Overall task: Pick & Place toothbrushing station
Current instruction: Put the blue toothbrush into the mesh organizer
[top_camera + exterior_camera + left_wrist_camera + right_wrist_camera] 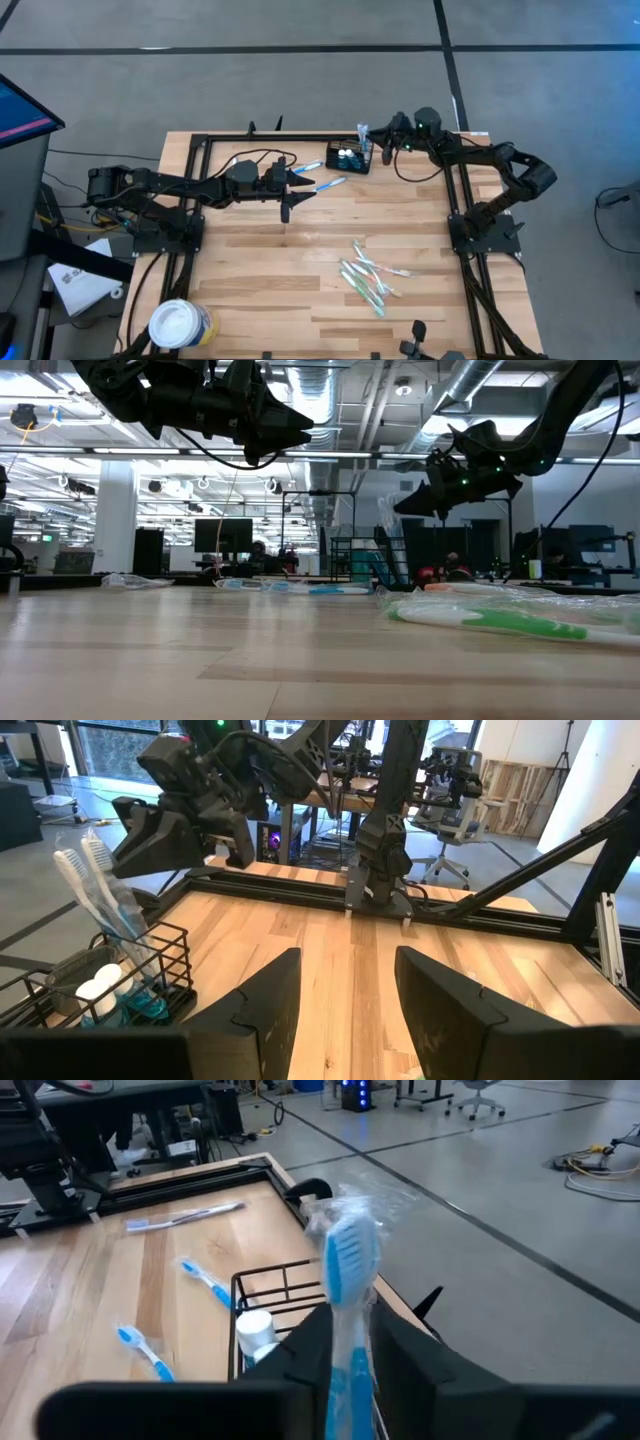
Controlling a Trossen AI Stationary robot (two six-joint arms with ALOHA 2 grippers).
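The toothbrushing station, a black wire caddy (348,158), stands on the table's far side and holds white-capped tubes (88,990). In the left wrist view, two wrapped toothbrushes (100,890) stand upright in it, heads up. My right gripper (377,142) hovers just right of the caddy, closed around one wrapped blue toothbrush (350,1260). My left gripper (300,190) hangs open above the table, left of the caddy, with nothing between its fingers (270,1010). My right gripper has the wrapped blue toothbrush's handle (350,1342), just below the head, between its two fingers (312,1345). The fingers come roughly level from the table's right and lie across the brush. The brush stands upright, head up. The gripper hides its lower end.
Two blue toothbrushes (330,184) lie on the table near my left gripper. A heap of wrapped toothbrushes (368,275) lies right of the table's middle, toward the near side. A round white tub (180,325) stands at the near left corner. Black frame rails (250,137) run along the table's edges.
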